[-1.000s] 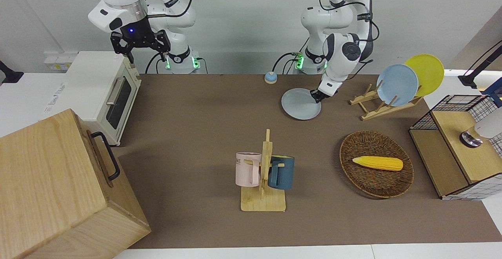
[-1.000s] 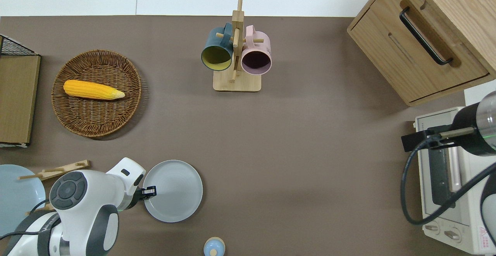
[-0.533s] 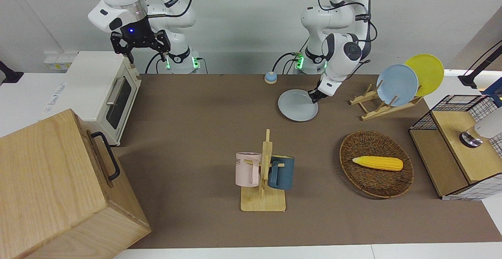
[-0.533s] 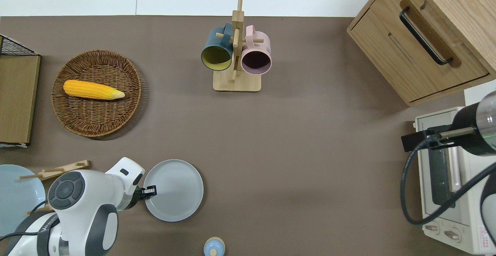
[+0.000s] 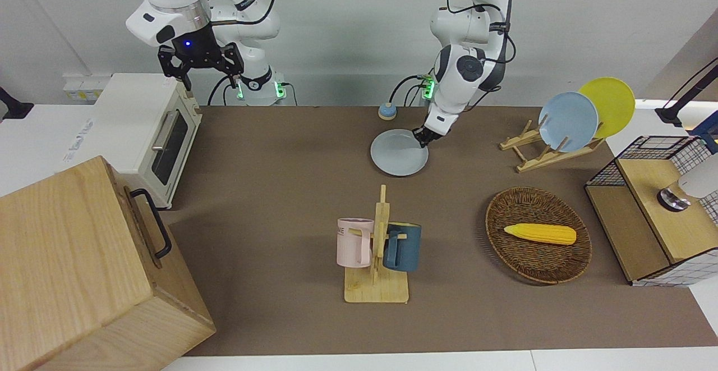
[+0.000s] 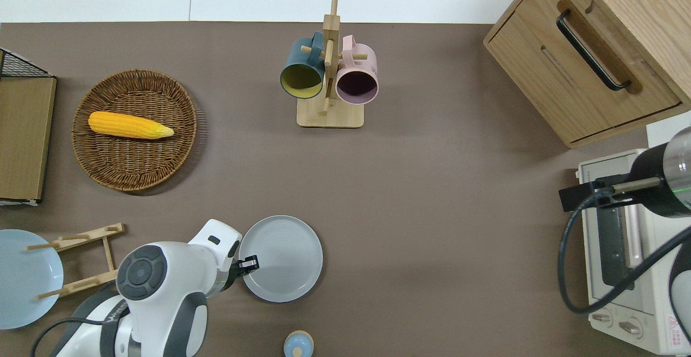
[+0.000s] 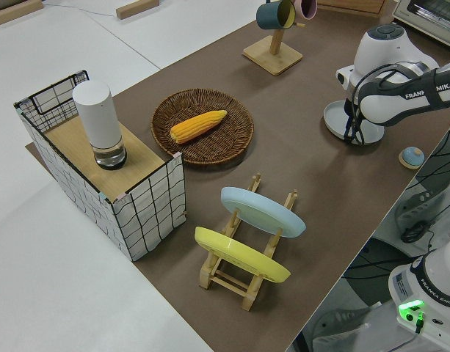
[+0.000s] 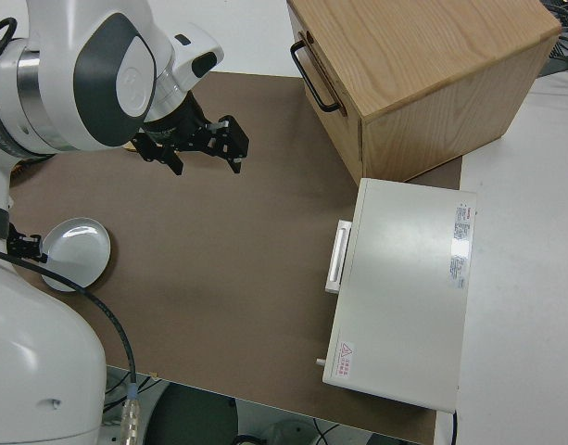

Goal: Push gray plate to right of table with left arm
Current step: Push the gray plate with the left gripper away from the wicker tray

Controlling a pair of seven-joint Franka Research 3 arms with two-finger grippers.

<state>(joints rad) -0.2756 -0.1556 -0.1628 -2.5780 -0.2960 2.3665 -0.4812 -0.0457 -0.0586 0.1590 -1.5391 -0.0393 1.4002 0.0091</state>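
Observation:
The gray plate point(image 5: 399, 152) lies flat on the brown table point(image 5: 280, 152), nearer to the robots than the mug rack; it also shows in the overhead view point(image 6: 283, 258) and the right side view point(image 8: 77, 248). My left gripper point(image 5: 422, 138) is down at table height, shut and holding the plate's rim. Its tip touches the plate's rim on the side toward the left arm's end of the table, as the overhead view point(image 6: 249, 264) shows. In the left side view the arm hides part of the plate point(image 7: 333, 117). My right gripper point(image 5: 208, 76) is open, and its arm is parked.
A mug rack point(image 5: 377, 247) with two mugs stands mid-table. A small blue bell point(image 5: 386, 111) sits near the robots' edge. A plate rack point(image 5: 538, 155) holds sky-blue and yellow plates. A basket point(image 5: 572, 264) holds corn. A toaster oven point(image 5: 148, 129) and wooden cabinet point(image 5: 84, 270) fill the right arm's end.
My left gripper has slid toward the right arm's end of the table, pushing the gray plate about half its width that way. The right arm has not moved.

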